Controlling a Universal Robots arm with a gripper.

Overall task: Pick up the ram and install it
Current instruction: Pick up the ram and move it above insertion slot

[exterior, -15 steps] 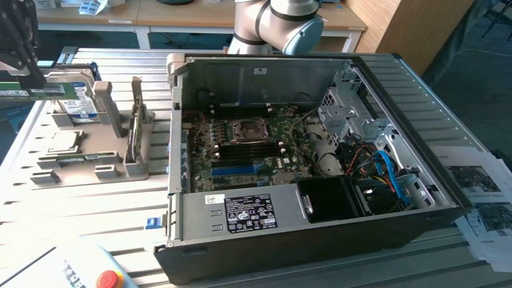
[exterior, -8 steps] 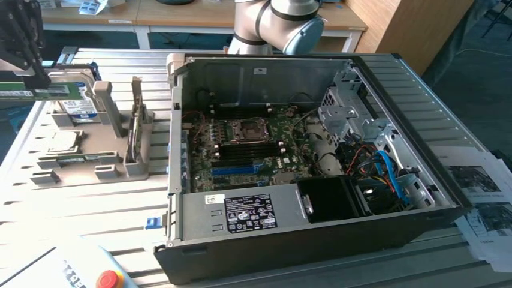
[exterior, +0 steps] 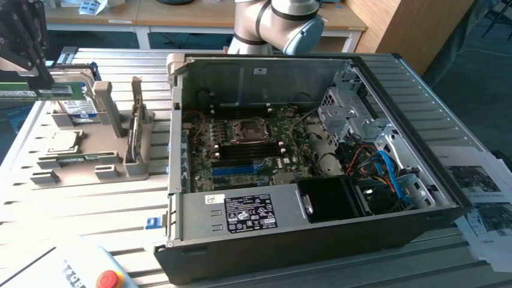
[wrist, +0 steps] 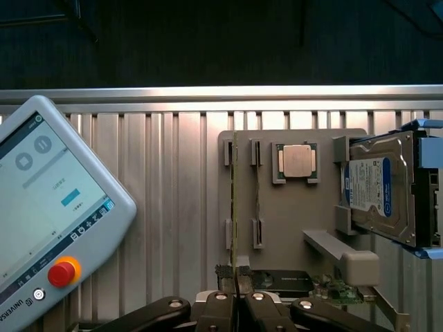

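- The gripper (exterior: 32, 78) is at the upper left of the exterior view, with its jaws closed on the ram (exterior: 56, 92).
- The green ram hangs just under the jaws, above the tray (exterior: 72, 171) and near the hard drive (exterior: 78, 109). By my reading it is clear of the tray.
- The ram's long axis runs left to right across the exterior view, nearly level.
- The open case (exterior: 320, 246) fills the middle of that frame, and the dark slots (exterior: 240, 153) on the board lie right of and below the ram, well apart from it.
- The slots also seem to run roughly left to right. The ram's axis therefore looks close to theirs, though I cannot tell how exactly they match.
- The exterior view gives the ram's broad face, its height over the tray and the way across to the case.
- In the wrist view the ram (wrist: 234, 207) is edge-on. It is a thin line running up the frame from between the fingers (wrist: 220, 310) at the lower centre, so it sits straight in the grip.
- Behind that line lies the tray's leftmost pair of holders. A CPU (wrist: 297, 160) is right of the frame's centre and a pendant (wrist: 48, 207) at the left.
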